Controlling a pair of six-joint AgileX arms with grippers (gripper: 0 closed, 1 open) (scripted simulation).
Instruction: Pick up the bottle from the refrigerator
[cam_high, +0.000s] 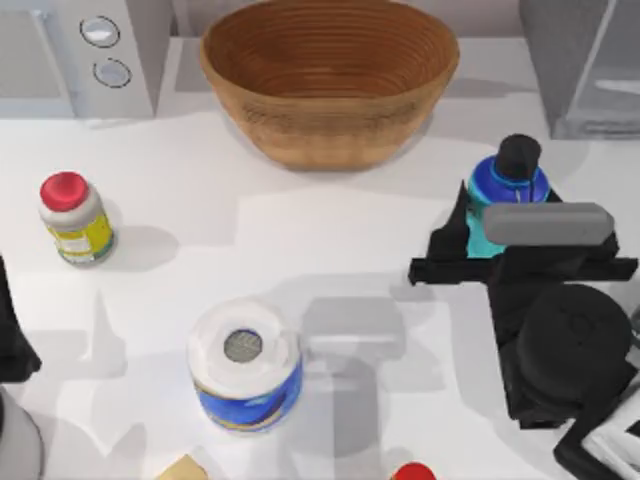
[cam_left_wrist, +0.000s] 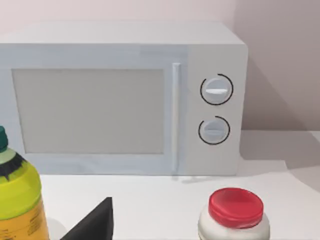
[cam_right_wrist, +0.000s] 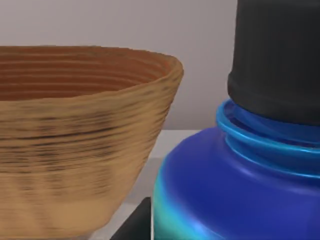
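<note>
— Where's the bottle?

— On the table's right side, just in front of the refrigerator, with the right gripper around it.

— Clamped?

— I can't tell. It's the grasping step; next, a firm squeeze and a straight lift.

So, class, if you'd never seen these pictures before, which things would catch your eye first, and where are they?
The big woven basket at the table's back middle stands out first. Next, the right gripper around the blue bottle at the right, just before the grey refrigerator. The red-capped bottle stands alone at the left.
</note>
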